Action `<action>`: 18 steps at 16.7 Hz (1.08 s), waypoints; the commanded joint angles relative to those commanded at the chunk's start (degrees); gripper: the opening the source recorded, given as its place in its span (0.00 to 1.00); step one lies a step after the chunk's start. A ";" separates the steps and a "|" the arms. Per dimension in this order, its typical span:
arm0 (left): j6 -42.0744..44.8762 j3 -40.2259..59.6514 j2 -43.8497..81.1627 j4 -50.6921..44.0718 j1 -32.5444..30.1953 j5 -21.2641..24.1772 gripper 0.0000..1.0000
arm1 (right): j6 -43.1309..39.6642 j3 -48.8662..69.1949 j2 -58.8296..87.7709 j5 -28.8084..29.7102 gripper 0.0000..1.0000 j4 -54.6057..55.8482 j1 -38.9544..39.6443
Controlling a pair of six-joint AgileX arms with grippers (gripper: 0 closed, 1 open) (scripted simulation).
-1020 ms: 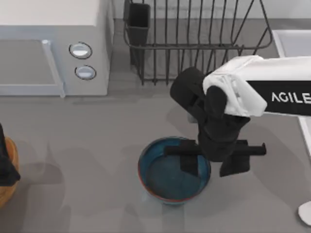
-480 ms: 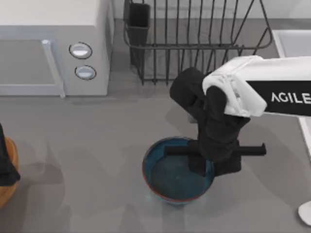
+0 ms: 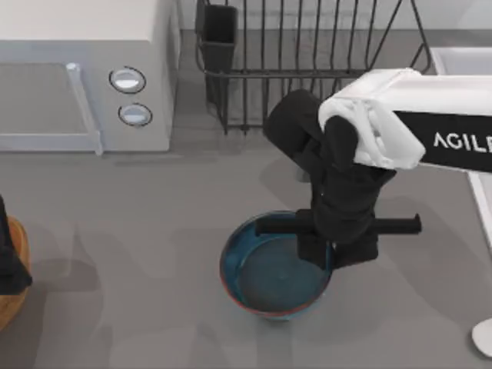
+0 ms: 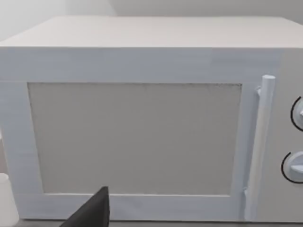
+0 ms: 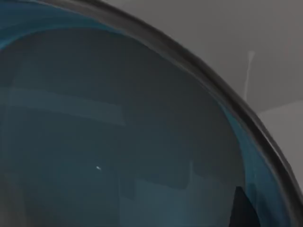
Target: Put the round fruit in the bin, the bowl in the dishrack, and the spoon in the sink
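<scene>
Right gripper (image 3: 332,247) clamped on the right-hand rim of the deep blue glazed bowl (image 3: 265,277), which sits on the grey table (image 3: 154,231). Black wire dishrack (image 3: 307,61) lies beyond the gripper. Left gripper (image 3: 6,265) parked over the orange-brown round bin (image 3: 14,296); its state can't be told.

Smooth grey table (image 3: 138,231) under soft, even light, faint shadows across its surface, a white box-shaped microwave (image 3: 84,77) at the top view's upper left, two round knobs (image 3: 131,96) beside its door handle (image 4: 259,146), pale plain wall (image 4: 38,12) behind it
</scene>
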 joint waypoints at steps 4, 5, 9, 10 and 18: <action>0.00 0.00 0.00 0.00 0.00 0.00 1.00 | -0.07 7.45 -2.61 0.01 0.00 -11.82 -0.12; 0.00 0.00 0.00 0.00 0.00 0.00 1.00 | -0.13 9.14 -3.32 0.01 0.00 -14.03 -0.15; 0.00 0.00 0.00 0.00 0.00 0.00 1.00 | -0.31 11.71 -4.71 0.01 0.00 -16.95 -0.25; 0.00 0.00 0.00 0.00 0.00 0.00 1.00 | -0.31 11.71 -4.71 0.01 0.00 -16.95 -0.25; 0.00 0.00 0.00 0.00 0.00 0.00 1.00 | -7.37 10.79 -9.01 11.53 0.00 -4.71 3.87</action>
